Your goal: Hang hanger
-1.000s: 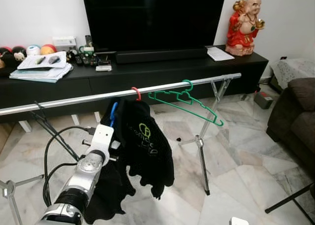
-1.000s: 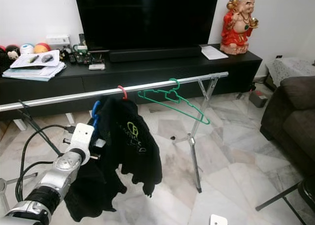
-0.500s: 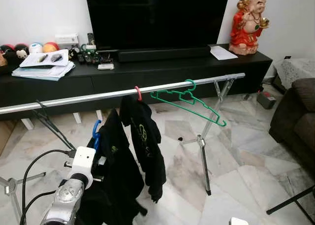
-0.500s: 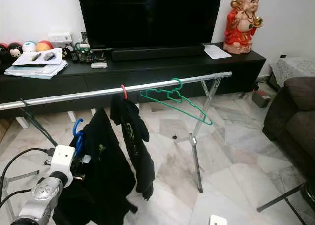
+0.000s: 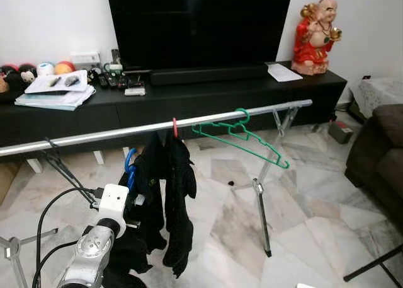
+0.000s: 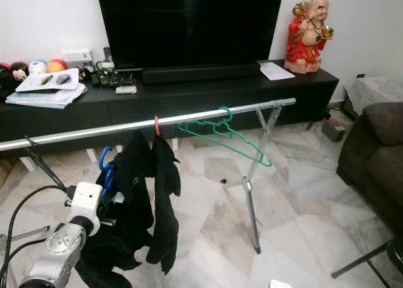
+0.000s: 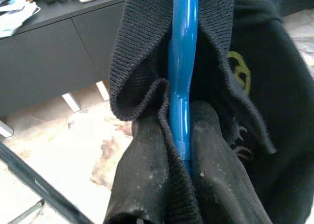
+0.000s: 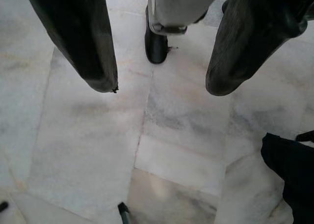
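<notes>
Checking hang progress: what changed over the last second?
The left gripper, shut on the blue hanger carrying a black garment, stayed close under the rail, hook unhung. The garment on the red hanger went from spread to a narrow drape. The green hanger stayed put, and the right gripper open.

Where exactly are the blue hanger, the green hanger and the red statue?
blue hanger [image 7: 182, 62]: left wrist view, on its straight neck between the black cloth.
green hanger [image 5: 242, 135]: left eye view, on its upper bar.
red statue [image 5: 317, 37]: left eye view, on its belly.
</notes>
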